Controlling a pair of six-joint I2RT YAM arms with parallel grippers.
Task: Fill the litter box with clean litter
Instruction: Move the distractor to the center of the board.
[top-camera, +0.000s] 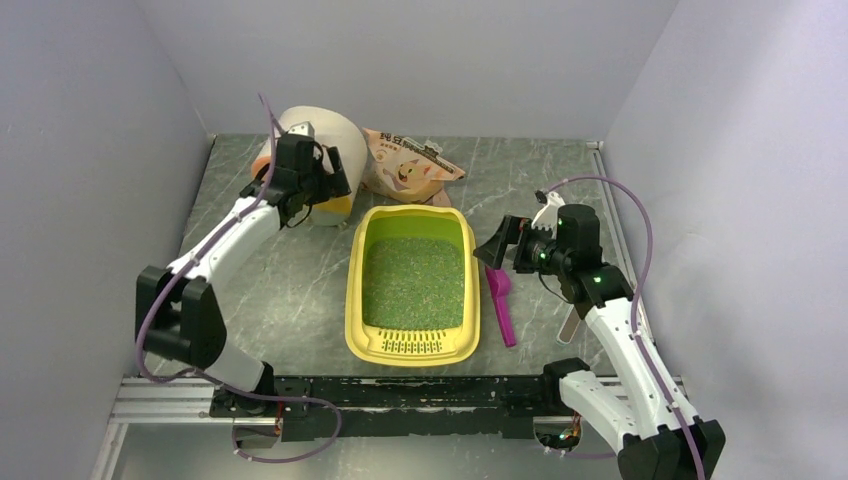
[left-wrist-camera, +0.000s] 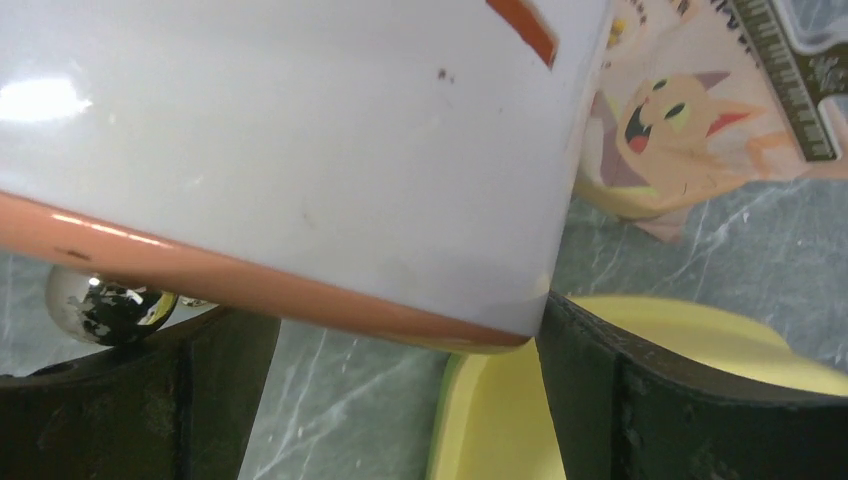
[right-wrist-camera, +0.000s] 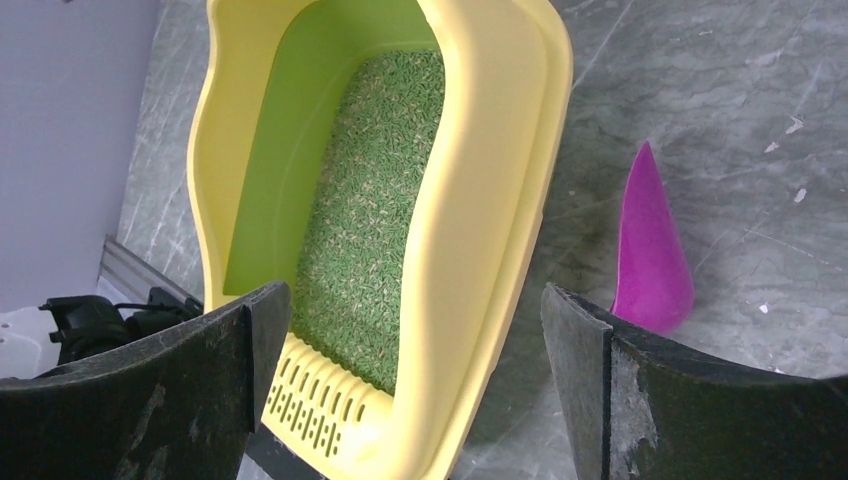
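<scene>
Left arm: it reaches from its near-left base toward the far left of the table (top-camera: 290, 290), its white forearm slanting away and to the right.
Left gripper (left-wrist-camera: 408, 312): the jaws are spread wide at the white cylinder (top-camera: 335, 130), which lies on its side with its orange end between the fingertips. Whether a finger touches it cannot be told.
Right arm: it rises from the near-right base, and its wrist is bent to point left toward the tray.
Right gripper (top-camera: 503, 242): the jaws are wide apart and hold nothing. It hangs just right of the litter box, above the far end of the scoop.
Litter box (top-camera: 355, 290): this yellow tray sits mid-table between the arms, long side running near to far, with its slotted grille at the near end.
Clean litter (top-camera: 412, 285): green speckled granules cover the floor of the tray, well below the rim.
Scoop (top-camera: 500, 300): this magenta scoop lies flat on the table just right of the tray and apart from it.
Bag (top-camera: 405, 170): it is pink-beige and lies just beyond the tray's far end, beside the cylinder.
Writing: the bag shows a cartoon animal with an open mouth and a barcode-like strip. Its lettering is too small to read.
</scene>
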